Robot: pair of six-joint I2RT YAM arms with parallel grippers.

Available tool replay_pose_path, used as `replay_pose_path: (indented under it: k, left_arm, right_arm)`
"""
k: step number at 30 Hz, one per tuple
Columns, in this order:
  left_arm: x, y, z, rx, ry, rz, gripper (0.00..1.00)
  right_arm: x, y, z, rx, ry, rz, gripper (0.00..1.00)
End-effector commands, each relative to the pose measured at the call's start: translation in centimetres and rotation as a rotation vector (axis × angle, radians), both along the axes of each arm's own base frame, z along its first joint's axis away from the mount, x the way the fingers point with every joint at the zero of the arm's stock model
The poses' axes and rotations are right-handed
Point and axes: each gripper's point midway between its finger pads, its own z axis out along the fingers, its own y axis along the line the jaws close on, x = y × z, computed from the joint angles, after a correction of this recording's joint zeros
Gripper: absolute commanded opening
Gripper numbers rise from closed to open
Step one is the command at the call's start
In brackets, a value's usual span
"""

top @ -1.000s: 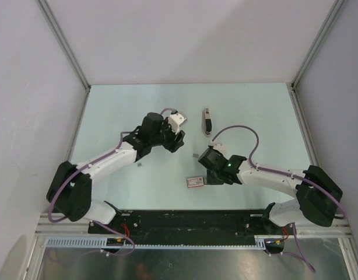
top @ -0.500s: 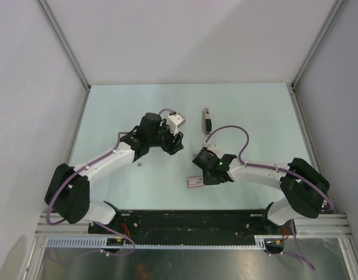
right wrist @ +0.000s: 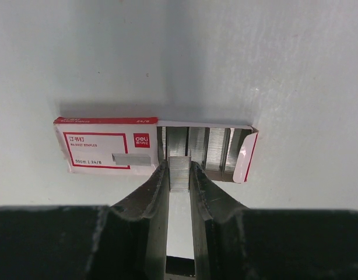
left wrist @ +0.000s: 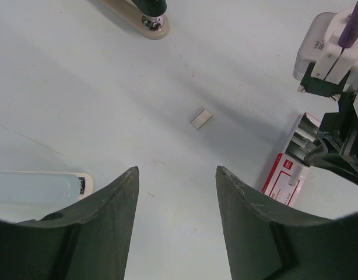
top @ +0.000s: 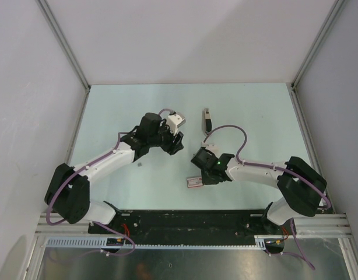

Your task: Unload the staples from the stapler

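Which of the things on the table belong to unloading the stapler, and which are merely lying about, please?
Job in hand:
- stapler
- staple strip, pinched in the right claw
- loose staple piece on the table
- red-and-white box, open at one end

Lying about:
- grey object with a pale rim

Pale green table [top: 132, 105] enclosed by plain white walls [top: 185, 41].
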Motion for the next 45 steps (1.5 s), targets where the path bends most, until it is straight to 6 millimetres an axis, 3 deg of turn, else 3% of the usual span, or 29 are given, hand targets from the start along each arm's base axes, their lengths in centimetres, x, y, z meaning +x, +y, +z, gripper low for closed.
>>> replay_pose_path:
  k: [1,5,15,21,28,32,39,45]
  left_arm:
    - [0.1,-0.2,1.0,-0.022,-0.016,-0.019,0.60]
    - [0.1,-0.2,1.2,-0.025,-0.017,-0.017,0.60]
    - [0.1,-0.1,1.2,-0.021,-0.020,-0.014,0.59]
    - [0.2,0.0,1.1,-0.019,-0.021,-0.012,0.59]
    - [0.1,-0.2,1.2,-0.026,-0.016,-0.015,0.59]
    - [0.0,-0.2,1.0,-0.024,-0.009,-0.019,0.59]
    - [-0.3,-0.4,-0.7,0.002,0.021,-0.035,0.58]
    - [-0.3,-0.4,-0.8,0.010,0.017,-0.040,0.57]
  right_arm:
    - [0.8,1.0,0.8,0.014,-0.033,0.006,0.14]
    - [0.8,1.1,0.8,0.018,-0.029,0.008,0.17]
    - [0.7,1.3,1.1,0.031,-0.029,0.011,0.41]
    - [0.8,1.6,2.4,0.067,-0.052,0.009,0.42]
    - [1.3,2.7,5.0,0.138,-0.085,0.008,0.36]
    - [1.6,2.6,6.0,0.160,-0.101,-0.006,0.26]
    - [1.9,0.6,5.7,0.109,-0.094,-0.038,0.04]
    - [1.4,-0.3,4.1,0.104,-0.057,-0.050,0.00]
